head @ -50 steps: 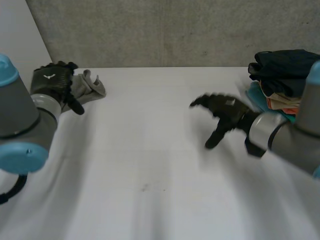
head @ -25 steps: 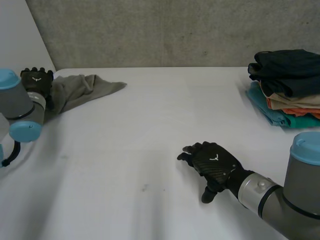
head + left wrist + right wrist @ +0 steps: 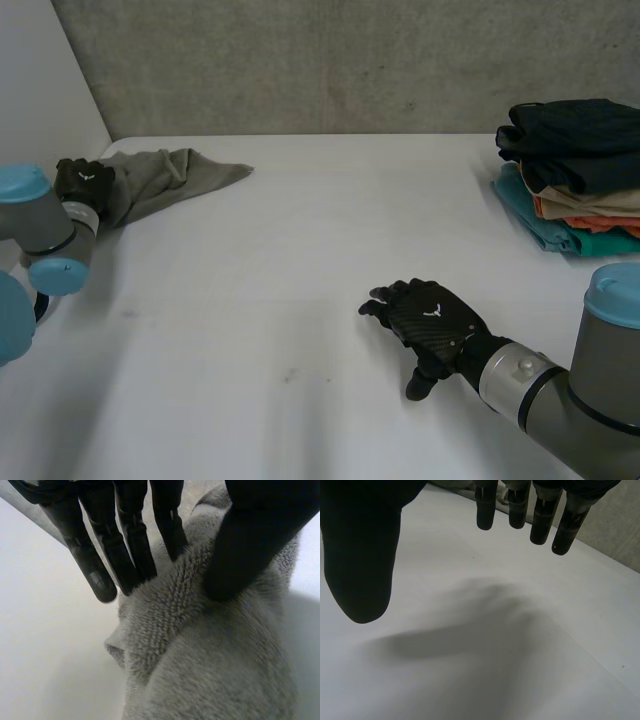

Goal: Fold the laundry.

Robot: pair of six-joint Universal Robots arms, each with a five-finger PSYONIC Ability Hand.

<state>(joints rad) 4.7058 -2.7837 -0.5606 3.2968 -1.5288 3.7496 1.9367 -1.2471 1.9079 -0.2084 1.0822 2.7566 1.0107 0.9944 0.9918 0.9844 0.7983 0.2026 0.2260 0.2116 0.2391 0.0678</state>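
Over at the far left corner of the white table [image 3: 300, 250] lies a crumpled grey terry towel [image 3: 165, 178]. It is bunched near the left edge, with one pointed end trailing out toward the middle of the far edge. The left hand [image 3: 82, 180] sits at the towel's left end, right by the table's left edge. From its wrist camera, the thumb presses on one side of a raised ridge of the fluffy cloth and the fingers [image 3: 132, 550] come down on the other side, so the hand has a fold of towel pinched between them.

The right hand [image 3: 432, 322] is well away from the towel, toward the near right part of the table. It is palm down over bare tabletop with its fingers stretched out, its thumb spread wide and nothing in its grasp.

At the far right edge stands a stack of folded clothes [image 3: 570, 170], with dark navy on top, then beige, orange and teal. A rough concrete wall [image 3: 330, 60] runs behind the far edge.
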